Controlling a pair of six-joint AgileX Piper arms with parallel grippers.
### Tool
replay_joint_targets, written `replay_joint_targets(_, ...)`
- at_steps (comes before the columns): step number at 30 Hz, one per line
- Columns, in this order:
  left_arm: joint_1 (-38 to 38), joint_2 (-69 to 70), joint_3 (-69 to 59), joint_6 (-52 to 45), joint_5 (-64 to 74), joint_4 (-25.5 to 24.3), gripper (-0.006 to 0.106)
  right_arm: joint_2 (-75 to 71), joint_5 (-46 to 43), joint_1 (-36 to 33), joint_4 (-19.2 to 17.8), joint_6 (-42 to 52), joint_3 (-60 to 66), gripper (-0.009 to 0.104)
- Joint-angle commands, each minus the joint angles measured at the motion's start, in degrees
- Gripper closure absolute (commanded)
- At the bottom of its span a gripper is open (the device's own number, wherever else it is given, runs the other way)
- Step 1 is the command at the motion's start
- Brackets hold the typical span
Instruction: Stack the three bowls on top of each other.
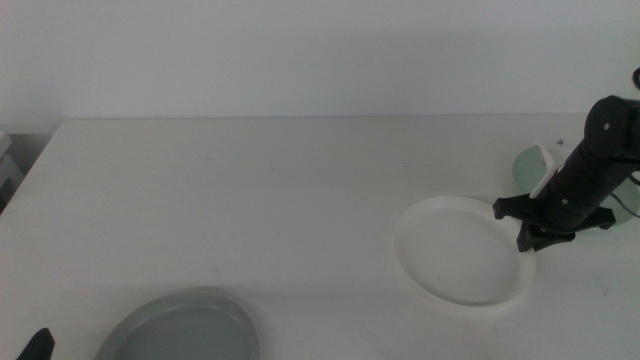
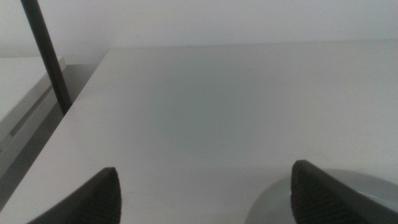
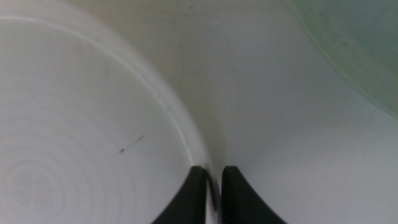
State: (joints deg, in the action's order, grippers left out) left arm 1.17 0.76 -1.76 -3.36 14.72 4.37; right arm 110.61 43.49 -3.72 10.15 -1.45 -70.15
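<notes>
The white bowl (image 1: 460, 250) lies right of the table's middle. My right gripper (image 1: 535, 238) is at its right rim, and in the right wrist view the gripper (image 3: 214, 186) is shut on the rim of the white bowl (image 3: 81, 124). The pale mint green bowl (image 1: 522, 165) lies just behind it, partly hidden by the arm; it also shows in the right wrist view (image 3: 354, 43). The grey-blue bowl (image 1: 185, 330) lies at the front left. My left gripper (image 1: 35, 345) waits at the bottom left edge, open and empty (image 2: 205, 196), with the grey-blue bowl (image 2: 348, 199) beside one jaw.
The white table (image 1: 250, 190) runs back to a pale wall. Its left edge (image 2: 81, 106) drops to a grey ledge, where a dark upright rod (image 2: 50, 62) stands.
</notes>
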Motion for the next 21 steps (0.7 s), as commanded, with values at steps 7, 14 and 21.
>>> replay_joint_targets(7,0.1,0.8,0.3,0.8,-4.6,0.4,-0.004,-13.8,3.0,-2.7,2.7,0.5,-1.8,0.096)
replay_joint_targets(14,0.1,0.8,0.3,0.8,-4.6,0.4,-0.004,-16.4,1.6,-11.0,3.3,-3.9,-2.7,0.096)
replay_joint_targets(21,0.1,0.8,0.3,0.8,-4.6,0.4,-0.004,-12.1,-1.2,-19.3,2.9,-7.4,-6.9,0.096)
